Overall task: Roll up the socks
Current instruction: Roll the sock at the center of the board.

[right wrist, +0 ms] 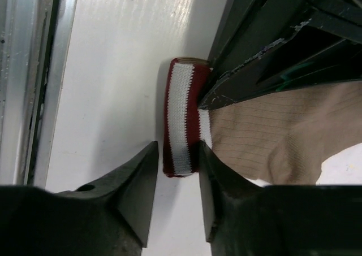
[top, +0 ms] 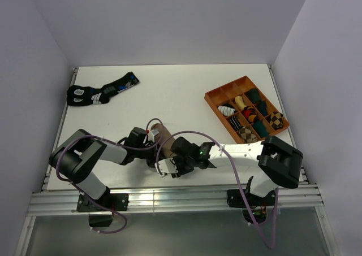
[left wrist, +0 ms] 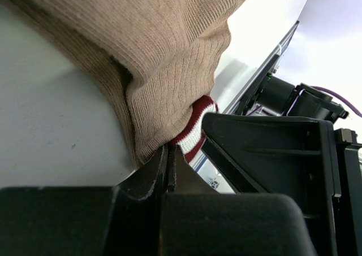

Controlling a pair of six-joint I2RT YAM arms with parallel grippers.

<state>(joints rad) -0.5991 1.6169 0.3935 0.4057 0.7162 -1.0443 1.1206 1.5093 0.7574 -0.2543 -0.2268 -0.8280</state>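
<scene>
The tan-brown sock [top: 161, 136] lies bundled at the table's near middle, between both grippers. In the left wrist view its ribbed cloth [left wrist: 169, 52] fills the top, with the maroon-and-white cuff [left wrist: 195, 126] at the fingertips. My left gripper [left wrist: 168, 154] is shut, pinching the sock's edge beside the cuff; it also shows in the top view [top: 154, 156]. My right gripper [right wrist: 176, 168] is open, its jaws on either side of the cuff's end [right wrist: 182, 120], with a gap on the left side. The right gripper [top: 176, 164] sits just right of the left one. The white striped sock is rolled up in the orange tray.
A pair of black socks with blue and white marks [top: 102, 91] lies at the far left. An orange divided tray [top: 215, 96] with rolled bundles stands at the right. The table's near edge and metal rail [right wrist: 22, 98] run close beside the right gripper.
</scene>
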